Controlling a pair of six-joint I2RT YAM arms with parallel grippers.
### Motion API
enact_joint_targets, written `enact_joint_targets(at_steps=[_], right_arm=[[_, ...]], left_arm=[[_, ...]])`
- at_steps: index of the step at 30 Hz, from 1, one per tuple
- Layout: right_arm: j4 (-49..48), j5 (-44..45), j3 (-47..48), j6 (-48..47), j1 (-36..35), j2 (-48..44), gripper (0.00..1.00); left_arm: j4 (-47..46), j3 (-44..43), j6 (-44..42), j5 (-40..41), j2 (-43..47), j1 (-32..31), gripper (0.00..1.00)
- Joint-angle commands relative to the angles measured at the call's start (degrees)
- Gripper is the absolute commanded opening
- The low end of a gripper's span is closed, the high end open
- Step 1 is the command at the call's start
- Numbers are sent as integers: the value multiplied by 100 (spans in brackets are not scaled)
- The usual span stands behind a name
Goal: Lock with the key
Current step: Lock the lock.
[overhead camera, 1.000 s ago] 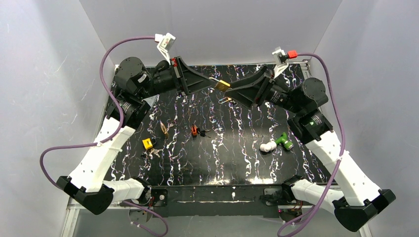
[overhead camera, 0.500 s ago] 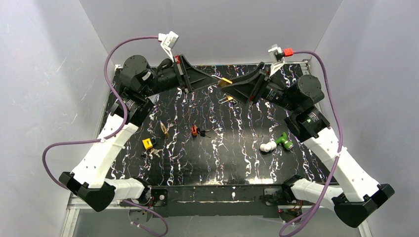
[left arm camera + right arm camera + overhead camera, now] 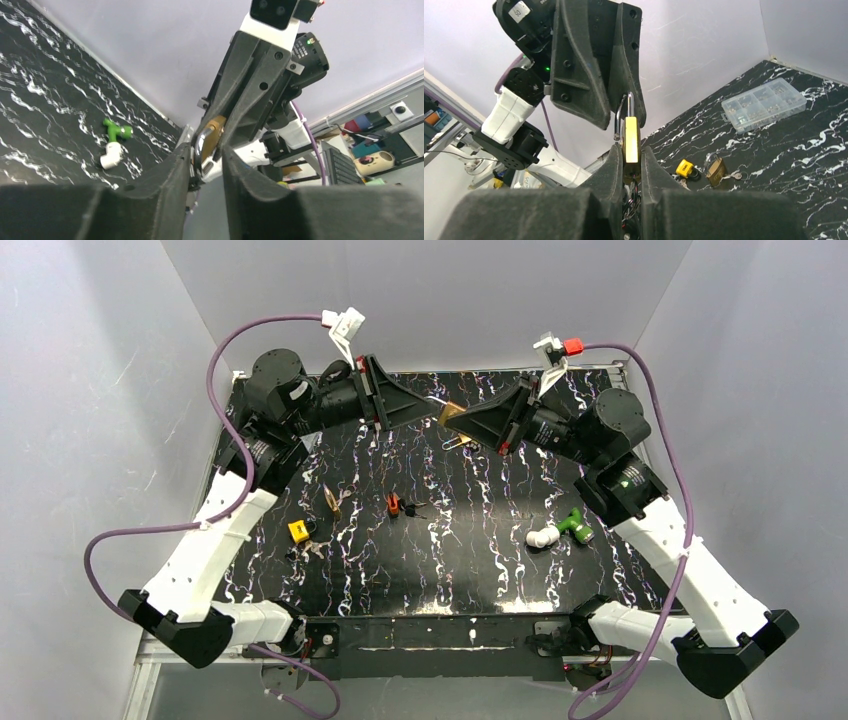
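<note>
A brass padlock (image 3: 452, 412) hangs in the air over the back middle of the table, between the two grippers. My right gripper (image 3: 458, 420) is shut on its body (image 3: 630, 140), with the steel shackle (image 3: 623, 112) pointing up at the left gripper. My left gripper (image 3: 436, 405) stands open, its fingers (image 3: 172, 170) apart on either side of the shackle (image 3: 200, 145). One finger lies close to the shackle and the other is clear of it. Wires at my left arm's base show behind the padlock between my right fingers.
On the black marbled table (image 3: 450, 560) lie a yellow padlock (image 3: 298, 531), a second brass padlock (image 3: 331, 498), a red and black key bunch (image 3: 398, 505), a small metal ring (image 3: 455, 443) and a green-and-white fitting (image 3: 558, 529). A clear compartment box (image 3: 764, 104) lies at the back.
My right gripper has closed on the padlock's body. My left gripper, shut a second ago, has opened off the shackle. Both arms shifted slightly.
</note>
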State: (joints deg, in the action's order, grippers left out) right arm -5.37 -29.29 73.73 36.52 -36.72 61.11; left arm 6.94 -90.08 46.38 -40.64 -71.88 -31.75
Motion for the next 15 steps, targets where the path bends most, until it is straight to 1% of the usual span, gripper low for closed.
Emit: enact_joint_targets(at_steps=[1, 3, 8, 13, 15], right_arm=[[40, -107, 185, -12, -1, -253, 1], [103, -262, 161, 10, -2, -285, 1], [206, -631, 127, 40, 3, -305, 1], [326, -904, 154, 40, -1, -249, 1], [359, -914, 138, 31, -2, -253, 1]], left_arm=[[930, -284, -861, -4, 278, -33, 37], [1122, -361, -1031, -43, 303, -33, 39], [1340, -468, -1222, -130, 295, -33, 38], [1242, -467, -1200, -333, 235, -32, 35], [1171, -480, -1171, -432, 206, -33, 32]])
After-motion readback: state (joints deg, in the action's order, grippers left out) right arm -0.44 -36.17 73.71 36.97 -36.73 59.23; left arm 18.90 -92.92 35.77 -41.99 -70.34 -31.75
